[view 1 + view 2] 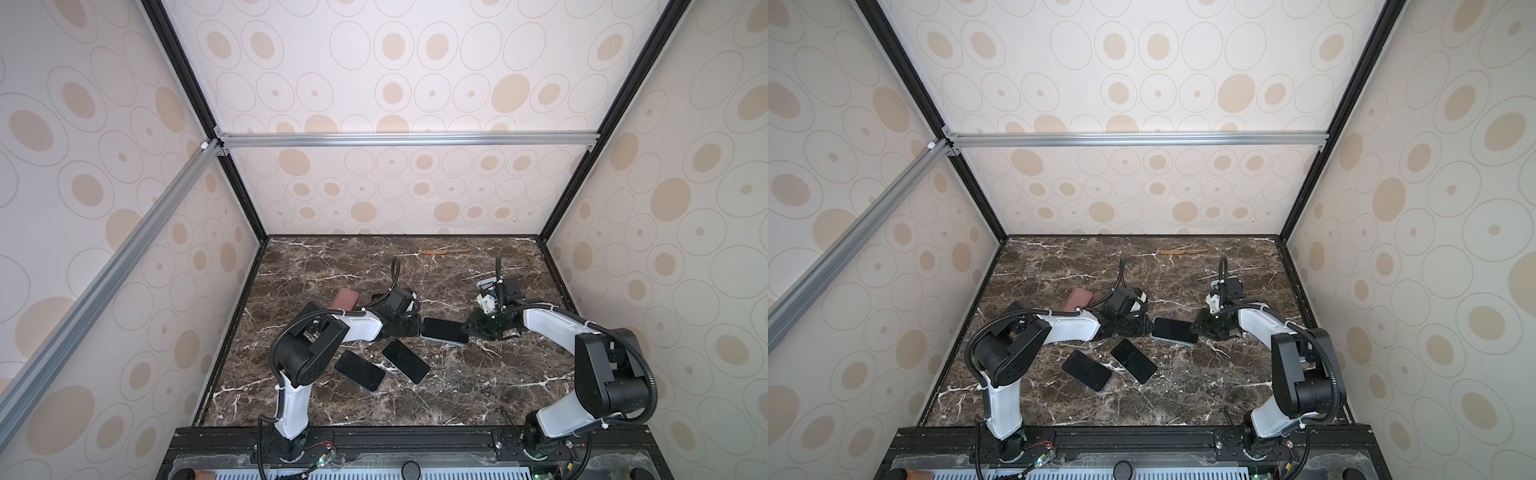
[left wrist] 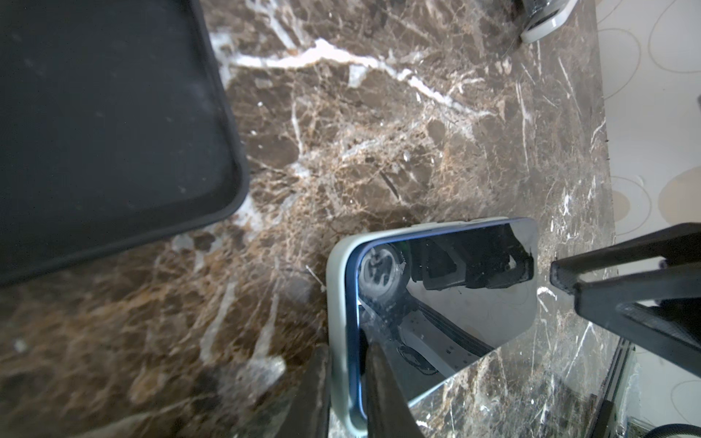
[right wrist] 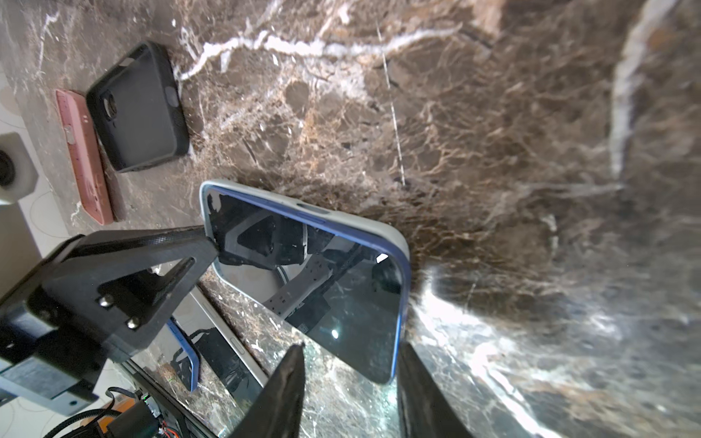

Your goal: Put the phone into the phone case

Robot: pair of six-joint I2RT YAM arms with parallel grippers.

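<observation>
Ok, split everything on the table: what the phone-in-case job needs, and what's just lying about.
In the job: blue phone, pale case around it.

Lying about: dark phone, second dark phone, black case, pink case, thin brown stick at the back.

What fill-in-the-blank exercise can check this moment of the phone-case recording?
1. The left pincer is shut on one end of the phone, whose own edge is ____, inside a pale case.
2. The right pincer, at the phone's far end, stands ____.
3. Besides that phone, ____ other phones lie on the marble table.
4. The black case lies next to the pink case, on the ____ arm's side of the table.

Missing words: blue; open; two; left.
</observation>
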